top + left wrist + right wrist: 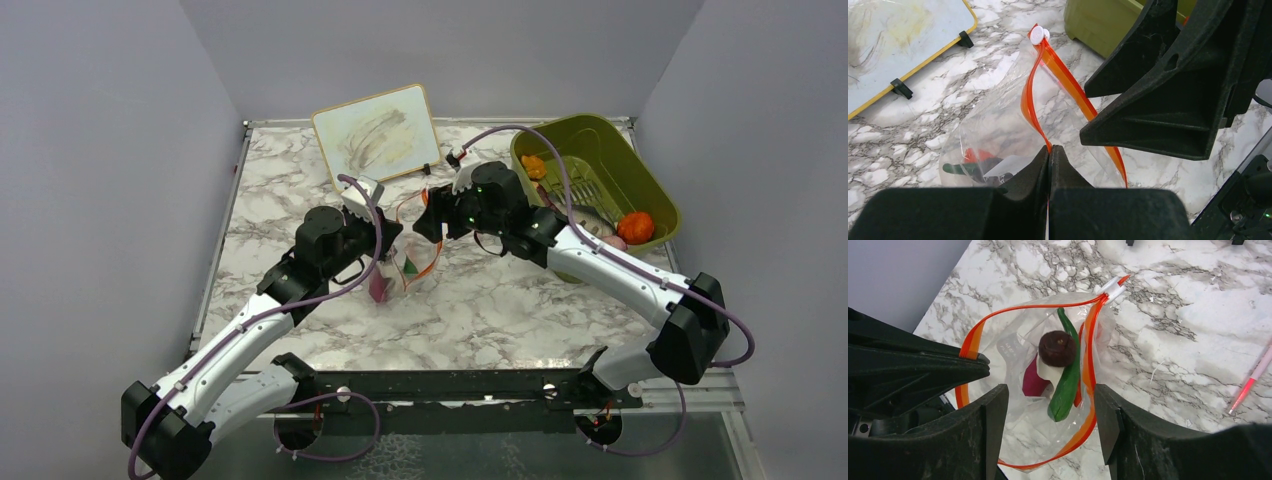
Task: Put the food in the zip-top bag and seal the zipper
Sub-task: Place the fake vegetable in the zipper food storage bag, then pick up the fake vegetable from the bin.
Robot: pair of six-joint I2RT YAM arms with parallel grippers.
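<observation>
The clear zip-top bag [1018,352] stands on the marble with its mouth held wide. My left gripper [1049,151] is shut on the near run of the red-orange zipper [1088,340], lifting that lip. Food lies inside: a dark brown round piece [1057,347], a long green piece [1067,382], a magenta piece [1033,383]. My right gripper [1050,425] hovers just above the mouth, open, with nothing between its fingers. In the top view the left gripper [392,238] and right gripper [428,218] meet over the bag [412,268]. An orange ball [635,227] and a smaller orange piece [533,165] sit in the bin.
The olive-green bin [655,185] stands at the back right, close behind the right arm. A whiteboard [375,130] leans at the back centre. A thin pink pen [1253,380] lies on the marble to the right of the bag. The white slider [1038,35] sits at the zipper's far end.
</observation>
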